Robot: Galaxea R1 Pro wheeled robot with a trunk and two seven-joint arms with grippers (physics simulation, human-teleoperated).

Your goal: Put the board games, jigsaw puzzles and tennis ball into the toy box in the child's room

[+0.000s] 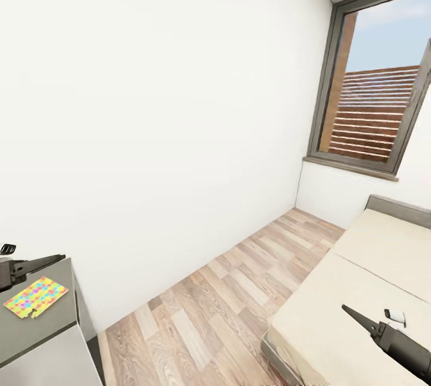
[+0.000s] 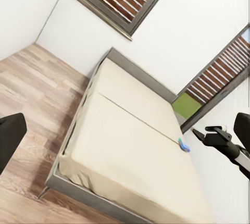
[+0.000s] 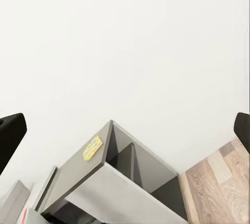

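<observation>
1 flat colourful puzzle (image 1: 36, 297) on smooth grey table (image 1: 42, 338).

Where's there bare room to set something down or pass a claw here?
Most of the bed is bare, apart from a small object near the right claw. The wood floor between bed and grey table is open. The table's far end holds a colourful flat piece.

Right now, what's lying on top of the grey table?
On the grey table lies one flat, brightly multicoloured piece, likely a jigsaw puzzle. The left pincer hangs over the tabletop's back edge. The rest of the tabletop runs out of frame.
</observation>
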